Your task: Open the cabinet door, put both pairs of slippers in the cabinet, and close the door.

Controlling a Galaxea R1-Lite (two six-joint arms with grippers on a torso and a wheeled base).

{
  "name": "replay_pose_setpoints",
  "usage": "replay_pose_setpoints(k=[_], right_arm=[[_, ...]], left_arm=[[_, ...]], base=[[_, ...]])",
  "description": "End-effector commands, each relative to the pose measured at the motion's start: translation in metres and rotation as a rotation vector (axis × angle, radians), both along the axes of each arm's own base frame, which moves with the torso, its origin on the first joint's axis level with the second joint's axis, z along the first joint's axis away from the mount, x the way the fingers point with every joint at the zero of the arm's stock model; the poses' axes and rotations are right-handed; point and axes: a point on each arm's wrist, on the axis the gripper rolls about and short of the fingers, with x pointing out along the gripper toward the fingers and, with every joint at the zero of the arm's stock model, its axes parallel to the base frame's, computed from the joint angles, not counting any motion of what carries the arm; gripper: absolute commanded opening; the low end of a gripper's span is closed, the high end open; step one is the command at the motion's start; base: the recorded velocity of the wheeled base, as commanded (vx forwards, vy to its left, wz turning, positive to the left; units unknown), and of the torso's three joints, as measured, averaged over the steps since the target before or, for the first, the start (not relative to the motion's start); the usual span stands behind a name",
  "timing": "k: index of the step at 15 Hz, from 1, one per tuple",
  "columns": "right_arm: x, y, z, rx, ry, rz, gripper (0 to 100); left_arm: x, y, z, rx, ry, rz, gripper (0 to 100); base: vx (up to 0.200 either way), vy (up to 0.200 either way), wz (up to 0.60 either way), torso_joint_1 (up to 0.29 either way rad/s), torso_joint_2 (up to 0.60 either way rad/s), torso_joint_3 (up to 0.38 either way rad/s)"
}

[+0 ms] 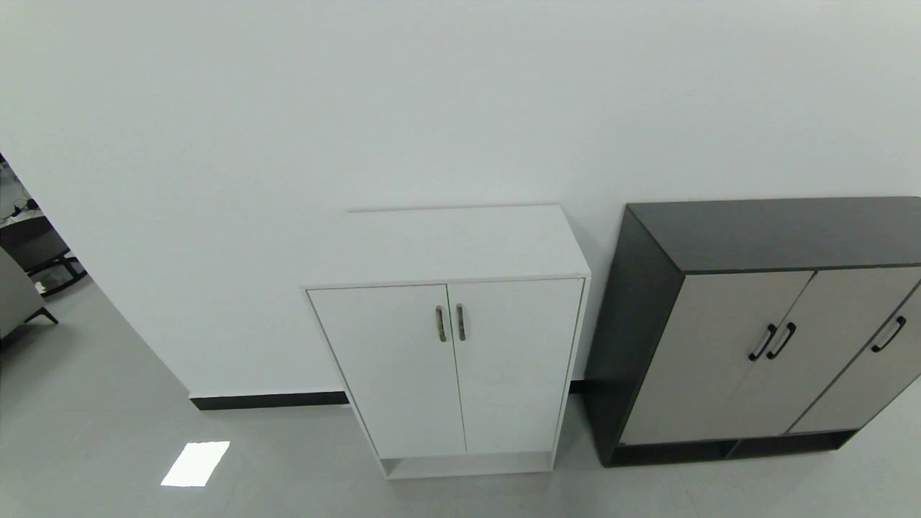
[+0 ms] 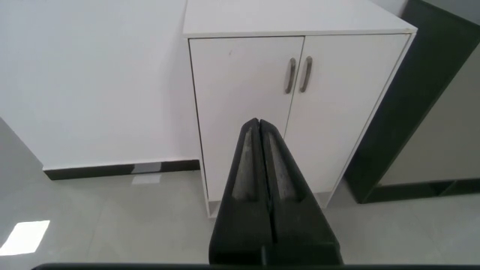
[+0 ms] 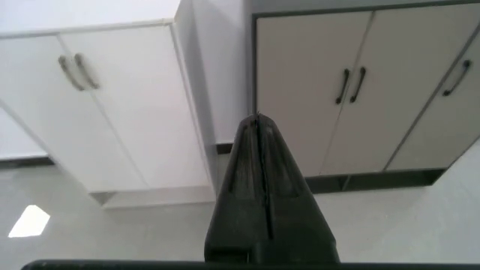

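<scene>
- Head view: the white cabinet stands against the wall, both doors shut, twin handles side by side at the middle seam. A dark cabinet sits just beside it on the right.
- Left wrist view: the left hand is pinched tight, fingers pressed together with nothing between them, facing the white cabinet's front.
- Right wrist view: the right hand is likewise clamped on nothing, above the floor before the gap between the two cabinets.
</scene>
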Motion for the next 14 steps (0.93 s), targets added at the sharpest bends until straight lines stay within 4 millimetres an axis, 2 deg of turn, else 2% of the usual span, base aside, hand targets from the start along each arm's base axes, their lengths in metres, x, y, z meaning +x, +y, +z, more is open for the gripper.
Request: replay_pose_setpoints(k=[1,14], right_arm=[[-0.0009,0.0,-0.0003,-0.001,-0.011,0.001,0],[-0.0009,0.0,-0.0004,-0.007,-0.01,-0.001,0]], left_arm=[[0.0001,0.0,0.0,0.0,0.001,-0.001,0],[0.0001,0.0,0.0,0.0,0.001,-0.001,0]], base=[[0.0,0.0,0.0,0.0,0.0,0.0],[0.0,0.0,0.0,0.0,0.0,0.0]])
